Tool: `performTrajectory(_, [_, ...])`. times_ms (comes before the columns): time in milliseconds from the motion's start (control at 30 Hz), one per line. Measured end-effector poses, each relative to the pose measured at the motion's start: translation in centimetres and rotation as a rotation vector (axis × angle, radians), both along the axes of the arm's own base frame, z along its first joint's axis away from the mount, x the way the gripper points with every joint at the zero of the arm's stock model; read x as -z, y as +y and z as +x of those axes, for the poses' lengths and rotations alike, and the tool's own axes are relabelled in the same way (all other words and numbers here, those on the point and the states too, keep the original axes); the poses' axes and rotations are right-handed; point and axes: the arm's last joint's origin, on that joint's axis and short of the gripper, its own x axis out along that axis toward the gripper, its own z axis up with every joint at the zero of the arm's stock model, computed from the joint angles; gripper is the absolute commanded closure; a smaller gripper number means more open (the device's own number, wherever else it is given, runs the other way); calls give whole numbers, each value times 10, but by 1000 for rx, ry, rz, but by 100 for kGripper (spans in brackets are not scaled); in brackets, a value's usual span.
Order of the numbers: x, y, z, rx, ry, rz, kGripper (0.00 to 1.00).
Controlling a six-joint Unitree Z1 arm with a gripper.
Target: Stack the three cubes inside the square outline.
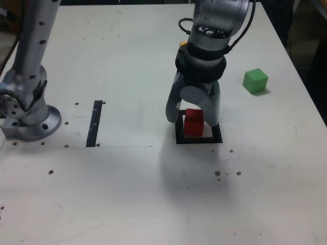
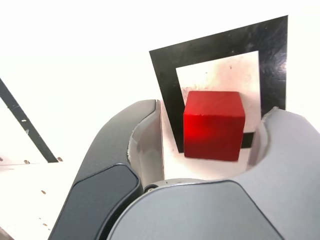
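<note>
In the wrist view, the grey rounded gripper (image 2: 212,135) is open; between its jaws is the solid red cube (image 2: 214,126), inside the thick black square outline (image 2: 172,92).

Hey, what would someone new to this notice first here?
Probably the bright red cube, sitting at the thick black square outline between the open claw's fingers. Next, the green cube, alone toward the exterior view's right, and the big grey arm reaching down from the top.
</note>
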Motion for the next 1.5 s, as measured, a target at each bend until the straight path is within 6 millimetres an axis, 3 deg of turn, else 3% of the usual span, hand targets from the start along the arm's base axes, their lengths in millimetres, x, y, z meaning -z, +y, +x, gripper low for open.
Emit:
performTrajectory(133, [-23,3,-13,-1,-45,21,1])
performTrajectory(300, [-54,16,-43,-8,-85,64,1])
performTrajectory(500, [-79,57,-82,26,-74,91,1])
performTrajectory(667, [-83,86,-91,82,-21,97,1])
performTrajectory(900, [-81,128,-62,145,4,119,0])
performTrajectory(1033, [-84,163,-50,128,-10,131,0])
performTrajectory(1233, [-63,208,-24,92,21,114,0])
performTrajectory(1367, [-49,230,-15,79,43,99,1])
performTrajectory(1500, [-46,236,-12,74,38,87,1])
